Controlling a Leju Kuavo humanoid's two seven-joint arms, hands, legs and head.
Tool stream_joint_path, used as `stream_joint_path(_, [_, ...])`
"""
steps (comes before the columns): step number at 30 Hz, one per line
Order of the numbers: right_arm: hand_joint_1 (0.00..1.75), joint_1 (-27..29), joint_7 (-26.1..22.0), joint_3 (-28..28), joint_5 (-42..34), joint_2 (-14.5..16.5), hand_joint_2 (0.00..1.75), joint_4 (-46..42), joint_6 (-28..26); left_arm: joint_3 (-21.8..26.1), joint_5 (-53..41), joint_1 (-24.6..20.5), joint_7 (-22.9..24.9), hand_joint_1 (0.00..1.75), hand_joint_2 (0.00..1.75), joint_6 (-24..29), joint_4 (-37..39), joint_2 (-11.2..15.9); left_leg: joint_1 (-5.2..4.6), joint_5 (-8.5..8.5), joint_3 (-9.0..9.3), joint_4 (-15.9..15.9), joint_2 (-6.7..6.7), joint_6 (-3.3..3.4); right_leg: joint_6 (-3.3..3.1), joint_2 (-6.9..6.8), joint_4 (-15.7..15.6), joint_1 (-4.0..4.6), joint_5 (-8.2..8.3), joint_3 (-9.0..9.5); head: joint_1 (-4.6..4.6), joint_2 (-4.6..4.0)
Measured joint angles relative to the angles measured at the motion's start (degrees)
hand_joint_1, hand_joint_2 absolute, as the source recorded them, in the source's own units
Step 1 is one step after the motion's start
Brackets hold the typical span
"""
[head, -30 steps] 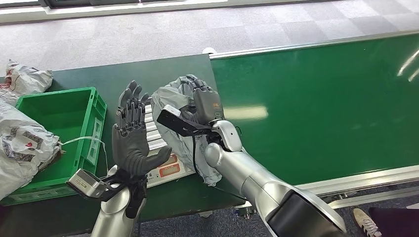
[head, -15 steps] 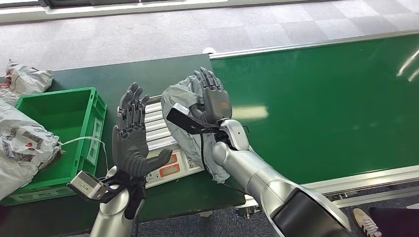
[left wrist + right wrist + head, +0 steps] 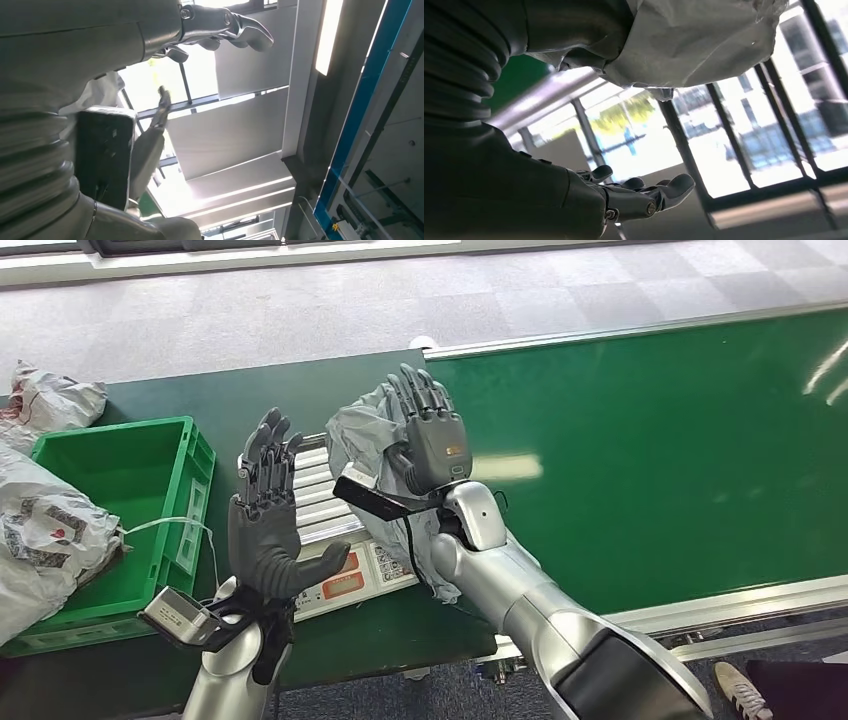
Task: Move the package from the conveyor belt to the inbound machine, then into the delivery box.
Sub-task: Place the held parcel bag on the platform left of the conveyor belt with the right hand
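Observation:
A crumpled grey package (image 3: 362,436) lies across the rollers of the inbound machine (image 3: 312,502), one end drooping down beside my right forearm. My right hand (image 3: 430,433) stands upright against the package's belt side, fingers straight and spread, holding nothing. The right wrist view has the package (image 3: 694,40) close beside that hand (image 3: 634,200), whose fingers are stretched out and bare. My left hand (image 3: 265,512) is raised over the machine's left end, palm sideways and fingers apart, a short gap from the package. The left hand (image 3: 220,25) is also bare in its own wrist view.
The green conveyor belt (image 3: 660,450) runs off to the right behind a metal rail. A green delivery box (image 3: 110,480) stands left of the machine, with grey-white bags (image 3: 45,535) at its left side. A person's shoe (image 3: 742,690) shows at bottom right.
My right hand has uncurled from the package and straightened its fingers, shifting slightly toward the belt. The package has shifted a little with it. My left hand has hardly moved.

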Motion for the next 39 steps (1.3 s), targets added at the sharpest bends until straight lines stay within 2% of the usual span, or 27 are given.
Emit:
stream_joint_path(2, [0.0, 4.08, -4.37, -6.99, 7.37, 0.41, 1.75, -9.71, -0.27, 0.02, -0.35, 0.03, 0.01, 0.0, 1.75, -0.01, 0.11, -0.01, 0.01, 0.0, -0.04, 0.0, -0.15, 0.0, 0.01, -0.15, 0.0, 0.01, -0.03, 0.0, -0.02, 0.0])
stream_joint_path(5, [0.0, 8.61, -8.26, -15.04, 5.39, 0.94, 1.75, -23.78, -0.05, 0.06, -0.57, 0.18, 0.01, 0.0, 1.75, 0.02, 0.28, -0.01, 0.0, -0.01, -0.11, 0.0, -0.41, 0.01, 0.01, -0.45, -0.01, 0.0, -0.12, 0.05, 0.01, 0.0])
stream_joint_path(7, [0.0, 9.98, -5.87, -17.42, 3.25, 1.01, 1.75, -29.06, 3.96, 0.09, -0.59, 0.53, 0.01, 0.0, 1.75, 0.28, 0.16, 0.02, -0.01, -0.09, -0.14, -0.01, -0.25, 0.01, 0.0, -0.37, -0.02, -0.03, -0.13, 0.1, 0.01, 0.0])
stream_joint_path(8, [0.0, 10.18, -3.47, -17.84, 2.84, 0.98, 1.75, -29.93, 8.34, 0.1, -0.58, 0.77, 0.0, 0.0, 1.75, 0.41, -0.03, 0.05, -0.01, -0.17, -0.15, -0.02, -0.1, 0.01, 0.0, -0.25, -0.02, -0.04, -0.14, 0.14, 0.01, 0.0])
stream_joint_path(10, [0.0, 10.13, 0.23, -17.92, 2.49, 0.76, 1.75, -28.97, 19.59, 0.11, -0.52, 1.18, -0.01, 0.0, 1.75, 0.53, -0.55, 0.16, -0.02, -0.27, -0.04, -0.01, 0.12, 0.02, -0.01, -0.07, -0.04, -0.03, -0.14, 0.19, -0.01, 0.0])
stream_joint_path(12, [0.0, 10.33, 1.16, -17.91, 2.45, 0.51, 1.75, -27.51, 26.13, 0.1, -0.46, 1.44, -0.01, 0.0, 1.75, 0.53, -0.96, 0.26, -0.01, -0.15, 0.08, 0.0, 0.06, 0.03, 0.02, -0.09, -0.04, -0.02, -0.09, 0.13, -0.01, 0.0])
stream_joint_path(17, [0.0, 10.1, 1.51, -17.91, 2.25, 0.21, 1.75, -25.85, 26.33, 0.1, -0.44, 2.02, -0.01, 0.0, 1.75, 0.53, -1.53, 0.46, 0.02, -0.01, 0.04, -0.01, -0.13, 0.0, 0.03, -0.16, -0.01, 0.01, -0.06, 0.09, -0.01, 0.0])
stream_joint_path(23, [0.0, 8.96, -0.03, -17.9, 1.19, 0.18, 1.75, -23.47, 30.82, 0.1, -0.45, 1.93, -0.01, 0.0, 1.75, 0.51, -1.67, 0.49, 0.01, -0.01, 0.03, -0.01, -0.12, 0.0, 0.04, -0.14, -0.01, 0.0, -0.06, 0.09, -0.01, 0.0])
stream_joint_path(27, [0.0, 7.06, -2.62, -17.64, 0.23, 0.34, 1.75, -18.25, 34.37, 0.12, -1.92, 1.94, -0.01, 0.0, 1.75, 0.51, -2.33, 0.49, 0.01, -0.01, 0.0, 0.0, -0.2, 0.0, 0.04, -0.22, -0.01, 0.0, -0.06, 0.1, 0.01, 0.0])
stream_joint_path(37, [0.0, 5.86, -1.83, -17.39, -0.27, 0.36, 1.75, -17.56, 36.08, 0.12, -3.27, 2.04, -0.01, 0.0, 1.75, 0.5, -4.8, 0.34, 0.01, -0.01, 0.01, 0.0, -0.2, 0.0, 0.04, -0.21, -0.01, 0.0, -0.06, 0.08, -0.01, 0.0])
stream_joint_path(39, [0.0, 5.91, -1.95, -17.37, -0.32, 0.36, 1.75, -17.63, 34.55, 0.13, -3.47, 2.05, -0.01, 0.0, 1.75, 0.49, -5.0, 0.23, 0.01, -0.01, 0.01, 0.0, -0.2, 0.0, 0.04, -0.21, -0.02, 0.0, -0.06, 0.08, -0.01, 0.0])
